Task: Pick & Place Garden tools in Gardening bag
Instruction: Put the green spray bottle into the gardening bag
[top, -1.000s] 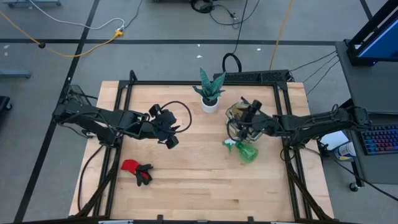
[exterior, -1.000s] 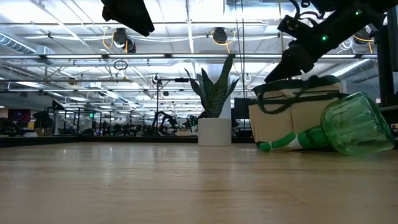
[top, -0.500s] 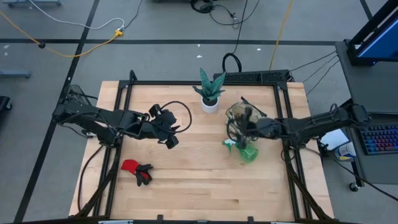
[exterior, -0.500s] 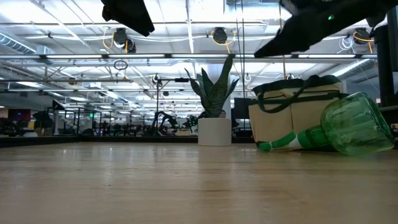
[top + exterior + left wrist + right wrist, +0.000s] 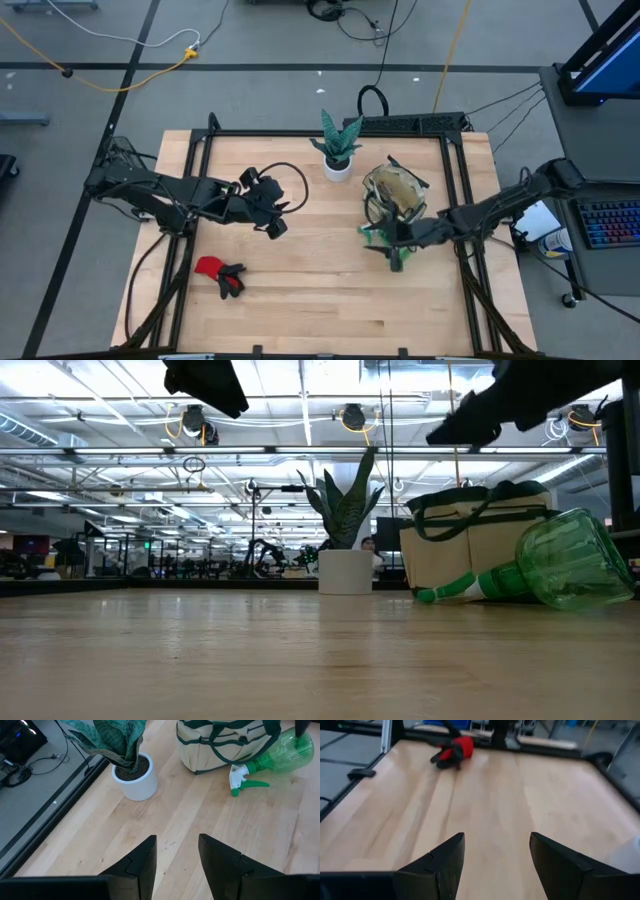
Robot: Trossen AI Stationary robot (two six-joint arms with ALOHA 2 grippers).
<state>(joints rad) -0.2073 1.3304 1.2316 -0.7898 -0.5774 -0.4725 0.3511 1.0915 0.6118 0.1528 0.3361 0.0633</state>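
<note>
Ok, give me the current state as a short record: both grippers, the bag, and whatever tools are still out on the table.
left gripper: open, empty, held above the table's left-centre
right gripper: open, empty, over the spray bottle just in front of the bag
gardening bag: upright, right of the potted plant
green spray bottle: on its side on the table, against the bag's base
red-and-black gloves: lying front-left on the table, away from both grippers
other tools: none seen on the table
</note>
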